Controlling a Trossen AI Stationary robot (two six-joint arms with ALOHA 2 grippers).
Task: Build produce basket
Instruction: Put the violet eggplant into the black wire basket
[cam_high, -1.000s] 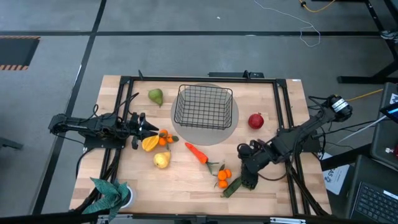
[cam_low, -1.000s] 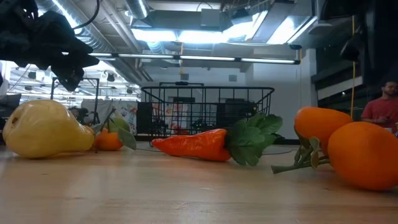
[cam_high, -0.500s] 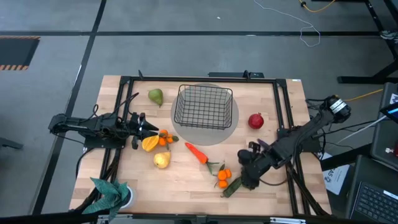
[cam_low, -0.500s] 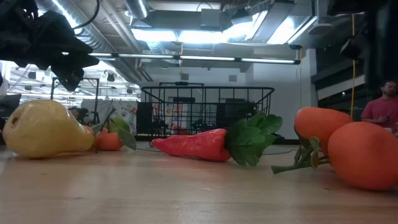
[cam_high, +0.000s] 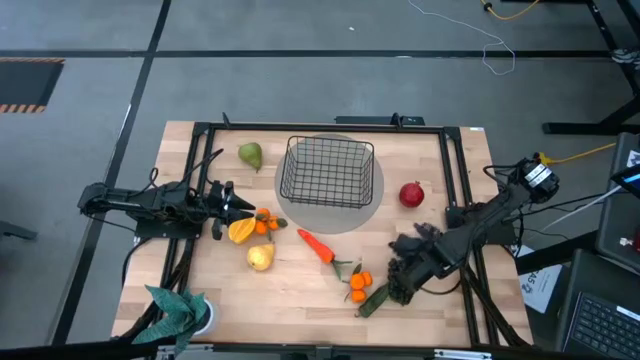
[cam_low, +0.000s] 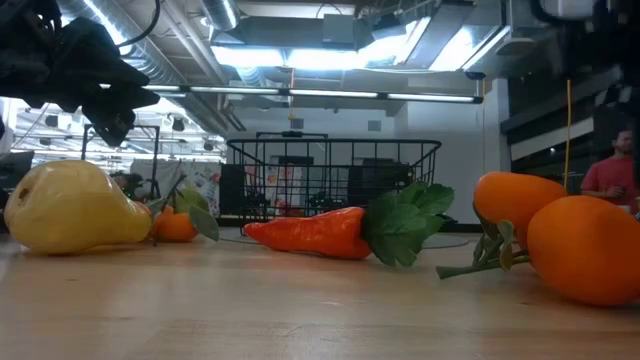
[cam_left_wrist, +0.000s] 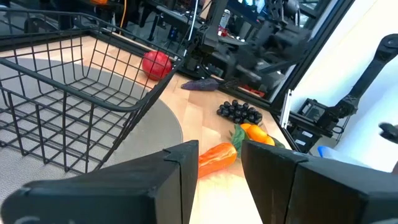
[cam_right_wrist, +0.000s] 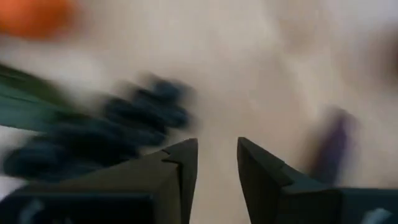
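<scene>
The black wire basket stands on a grey round mat at the far middle. A green pear lies to its left and a red fruit to its right. A yellow pear, a carrot, small oranges and a dark green vegetable lie nearer. My left gripper is narrowly open and empty beside a yellow fruit. My right gripper is narrowly open just right of the oranges. Dark grapes lie just ahead of its fingers.
A teal leafy plant stands at the near left corner. Small oranges lie by the yellow fruit. A purple piece lies near the red fruit. A black frame rail runs along the table's sides.
My right arm has shifted. Its wrist has swung a little toward the table's right edge while the fingertips have moved away from the oranges and the dark green vegetable. My left arm and the produce have kept still.
</scene>
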